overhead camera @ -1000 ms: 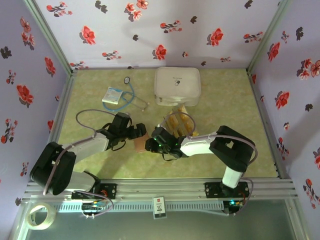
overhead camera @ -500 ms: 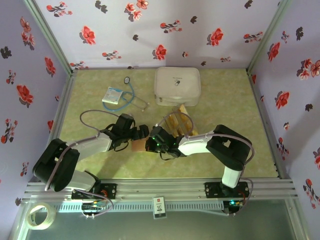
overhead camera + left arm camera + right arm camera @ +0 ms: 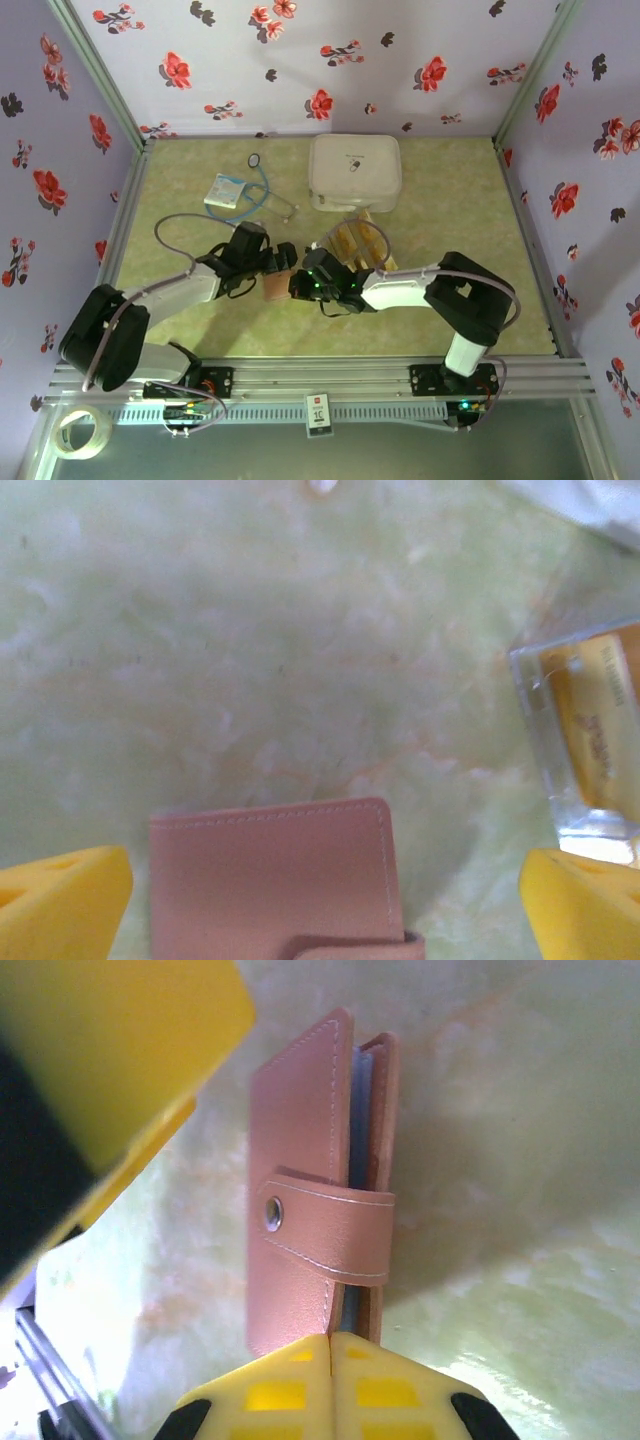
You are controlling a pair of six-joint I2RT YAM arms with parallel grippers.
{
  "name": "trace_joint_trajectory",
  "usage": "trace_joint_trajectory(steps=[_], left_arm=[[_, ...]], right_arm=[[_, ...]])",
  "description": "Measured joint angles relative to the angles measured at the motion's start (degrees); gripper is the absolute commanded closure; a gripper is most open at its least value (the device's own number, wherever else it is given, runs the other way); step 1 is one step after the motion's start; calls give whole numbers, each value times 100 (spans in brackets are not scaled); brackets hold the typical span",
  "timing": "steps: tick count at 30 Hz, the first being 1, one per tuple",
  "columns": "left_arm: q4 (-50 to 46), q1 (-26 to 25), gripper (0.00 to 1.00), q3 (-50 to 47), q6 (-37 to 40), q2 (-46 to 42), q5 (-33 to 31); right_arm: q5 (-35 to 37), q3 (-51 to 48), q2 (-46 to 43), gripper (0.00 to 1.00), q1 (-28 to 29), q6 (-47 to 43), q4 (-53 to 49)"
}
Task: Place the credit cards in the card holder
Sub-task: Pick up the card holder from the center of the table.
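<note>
The reddish-brown card holder [image 3: 274, 288] [image 3: 300, 1150] stands on edge between the two arms, folded closed with its snap strap [image 3: 330, 1230] fastened. My right gripper [image 3: 330, 1355] [image 3: 297, 286] is shut on its near edge. My left gripper [image 3: 279, 262] [image 3: 325, 910] hangs open just above it, its yellow fingertips [image 3: 60, 900] wide apart on either side of the card holder [image 3: 270, 880] and not touching it. The golden-yellow credit cards [image 3: 357, 243] [image 3: 590, 730] lie in a clear box behind the right gripper.
A large white rounded case [image 3: 355, 172] sits at the back centre. A white-blue packet [image 3: 225, 192] and a thin blue cord [image 3: 262, 188] lie at the back left. Tall walls [image 3: 125, 215] ring the green table.
My left gripper rose a little and shifted slightly toward the back. The right gripper and the card holder have stayed almost in place.
</note>
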Motion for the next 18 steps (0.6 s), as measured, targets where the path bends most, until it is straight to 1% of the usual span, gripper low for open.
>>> trace_joint_trajectory(steps=[4,9,18], left_arm=[[-127,334,0,201,61,-50,15],[-219,673,0,229,59,-173,142],[-103,1054,0,192,-101,-435,667]], right_arm=[[-44,0,-221,100,-70,-111,-105],[-87,2,-525,100,-214,-249,-354],[-162,162,-1038,100,-487,-481,-802]])
